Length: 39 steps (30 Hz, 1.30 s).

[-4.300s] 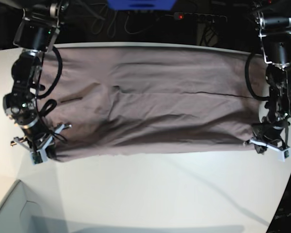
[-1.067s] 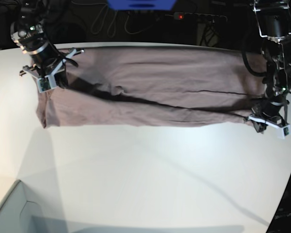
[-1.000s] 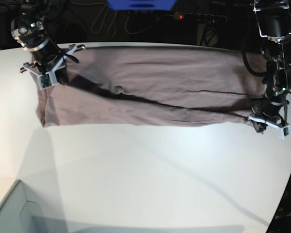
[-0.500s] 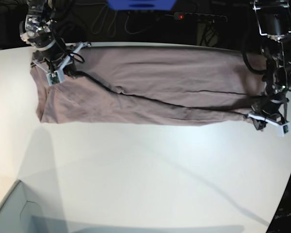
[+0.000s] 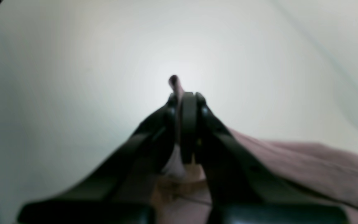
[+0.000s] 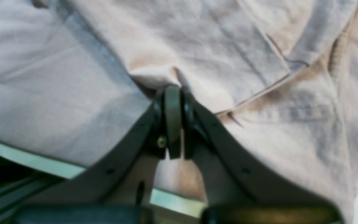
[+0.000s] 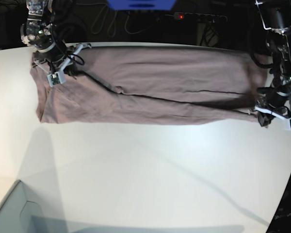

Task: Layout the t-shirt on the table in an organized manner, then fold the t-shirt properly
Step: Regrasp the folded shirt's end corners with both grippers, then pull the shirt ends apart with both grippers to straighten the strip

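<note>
The mauve t-shirt point(image 7: 160, 82) lies as a long band across the far part of the white table point(image 7: 150, 170). Its near half is folded back along a dark slanting crease. My right gripper point(image 7: 63, 73), at the base view's far left, is shut on a fold of the t-shirt near its far left corner. In the right wrist view the gripper point(image 6: 174, 90) pinches cloth and the t-shirt point(image 6: 259, 62) fills the frame. My left gripper point(image 7: 263, 115) is shut on the t-shirt's near right corner. In the left wrist view the gripper point(image 5: 183, 95) holds a sliver of t-shirt point(image 5: 306, 165) over the table point(image 5: 73, 77).
A grey box corner point(image 7: 9, 208) sits at the near left. A blue object point(image 7: 140, 4), a power strip point(image 7: 199, 17) and cables lie behind the table's far edge. The table's curved edge runs down the right side point(image 7: 290, 165).
My right gripper has carried the t-shirt's near left corner up to the far left, folding the near half over. My left gripper has shifted slightly right and farther back, still holding its corner.
</note>
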Each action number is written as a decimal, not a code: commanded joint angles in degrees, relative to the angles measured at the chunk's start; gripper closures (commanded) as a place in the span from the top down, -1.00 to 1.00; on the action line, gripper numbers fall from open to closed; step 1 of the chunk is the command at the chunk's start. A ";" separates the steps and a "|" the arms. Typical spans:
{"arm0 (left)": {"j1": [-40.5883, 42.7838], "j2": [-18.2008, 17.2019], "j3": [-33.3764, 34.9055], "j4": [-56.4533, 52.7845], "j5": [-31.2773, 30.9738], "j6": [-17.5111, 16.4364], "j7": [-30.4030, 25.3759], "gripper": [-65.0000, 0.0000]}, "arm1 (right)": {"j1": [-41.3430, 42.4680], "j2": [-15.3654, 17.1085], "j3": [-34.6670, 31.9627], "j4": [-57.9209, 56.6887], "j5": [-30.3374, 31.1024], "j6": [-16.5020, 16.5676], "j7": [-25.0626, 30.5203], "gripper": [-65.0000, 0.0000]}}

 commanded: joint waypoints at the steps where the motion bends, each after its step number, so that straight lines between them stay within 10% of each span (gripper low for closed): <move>1: 0.06 -0.73 -0.86 1.05 -0.40 -1.49 -0.93 -0.97 | 0.09 0.35 0.07 0.85 0.54 0.16 1.24 -1.00; 39: -1.26 1.21 -2.88 -5.55 -0.05 -2.46 -0.93 -0.97 | -3.07 3.25 2.97 4.02 0.80 0.16 1.33 -1.00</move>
